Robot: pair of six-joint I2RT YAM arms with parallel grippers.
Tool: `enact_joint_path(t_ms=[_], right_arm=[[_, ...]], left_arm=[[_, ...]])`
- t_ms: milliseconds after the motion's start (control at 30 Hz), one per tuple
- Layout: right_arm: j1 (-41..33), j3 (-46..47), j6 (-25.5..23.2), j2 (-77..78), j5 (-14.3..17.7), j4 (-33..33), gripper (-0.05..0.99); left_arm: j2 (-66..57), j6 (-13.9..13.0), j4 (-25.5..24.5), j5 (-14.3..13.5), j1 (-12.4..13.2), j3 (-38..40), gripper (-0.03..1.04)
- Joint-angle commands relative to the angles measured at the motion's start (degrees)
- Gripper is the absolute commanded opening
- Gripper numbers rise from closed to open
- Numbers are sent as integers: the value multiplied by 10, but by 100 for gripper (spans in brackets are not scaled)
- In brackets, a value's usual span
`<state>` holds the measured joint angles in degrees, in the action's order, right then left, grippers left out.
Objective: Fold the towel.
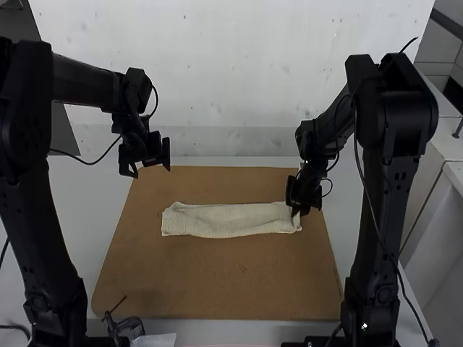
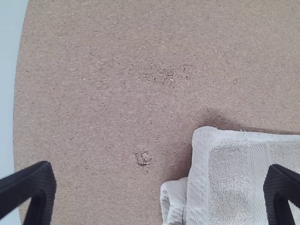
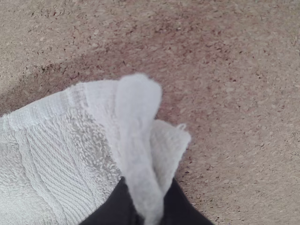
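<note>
The towel [image 1: 231, 220] lies as a long, narrow strip running left to right across the brown cork board [image 1: 217, 275], and I judge the lengthwise folding done, with the crosswise fold now starting. At its left end the layers don't quite match: a lower one pokes out past the one above. At its right end, near the far corner, my right end effector [image 3: 149, 192] is clamped on the edge, which bunches up between the fingers into a small raised ridge; the rest of the strip lies down on the board. My left end effector [image 1: 149, 168] has its fingers spread wide and empty, above the board just beyond the towel's left end. Around the board is the pale surface [image 1: 87, 231]. Next, I think, I should lift the right end and carry it over toward the left, laying it down so the strip is shortened. I have only the one corner, so the near corner of that end could sag or trail and the fold come out skewed; the left end effector may be needed to steady or straighten the cloth.
</note>
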<state>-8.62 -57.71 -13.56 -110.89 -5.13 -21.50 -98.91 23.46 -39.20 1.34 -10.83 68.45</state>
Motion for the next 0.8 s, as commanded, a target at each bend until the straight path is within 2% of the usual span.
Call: enact_joint_path(t_ms=[0, 200, 567, 767], right_arm=[[-4, -6, -6, -15, 5, -14, 2], [42, -6, 9, 11, 5, -28, 2], [240, -72, 111, 57, 5, -96, 1], [271, -88, 124, 54, 6, -101, 1]], left_arm=[[38, 0, 0, 7, 5, -3, 101], [43, -2, 0, 6, 12, -9, 101], [72, -4, -1, 6, 17, -23, 101], [77, -4, -1, 6, 18, -32, 101]])
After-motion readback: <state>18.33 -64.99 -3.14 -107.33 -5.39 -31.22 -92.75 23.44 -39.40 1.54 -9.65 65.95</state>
